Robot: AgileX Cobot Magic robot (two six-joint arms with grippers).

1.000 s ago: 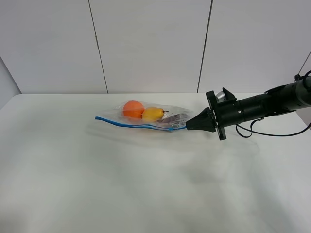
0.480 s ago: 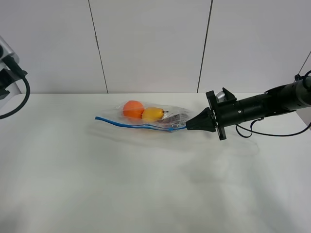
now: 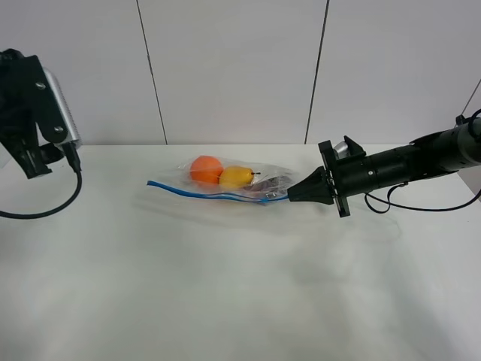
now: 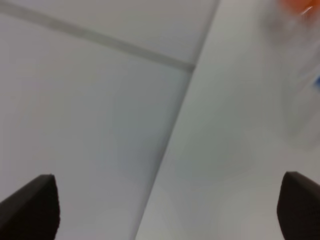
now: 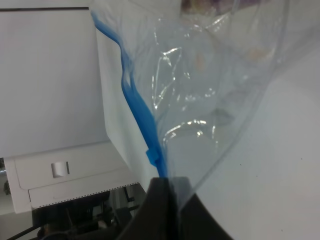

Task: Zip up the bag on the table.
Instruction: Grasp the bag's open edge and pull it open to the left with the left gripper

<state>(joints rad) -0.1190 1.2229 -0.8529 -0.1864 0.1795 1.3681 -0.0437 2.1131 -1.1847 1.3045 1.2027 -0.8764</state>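
Note:
The bag (image 3: 239, 183) lies on the white table (image 3: 225, 286) at its far middle, with an orange (image 3: 206, 169), a yellow pear (image 3: 236, 177) and a dark eggplant (image 3: 272, 183) inside. Its blue strip (image 3: 197, 192) runs along the near edge. My right gripper (image 3: 291, 197) is shut on the bag's right end at the strip. In the right wrist view, the shut fingers (image 5: 161, 200) pinch the plastic by the blue strip (image 5: 138, 112). My left gripper (image 4: 165, 212) is open and empty, held high at the far left, away from the bag. Its arm (image 3: 34, 105) shows in the exterior view.
White wall panels (image 3: 233, 68) stand behind the table's far edge. A black cable (image 3: 391, 204) hangs under the right arm. In the right wrist view a white box-like unit (image 5: 65, 175) sits beyond the table edge.
My left arm has come into view at the far left and moved inward. The right gripper and the bag have not moved.

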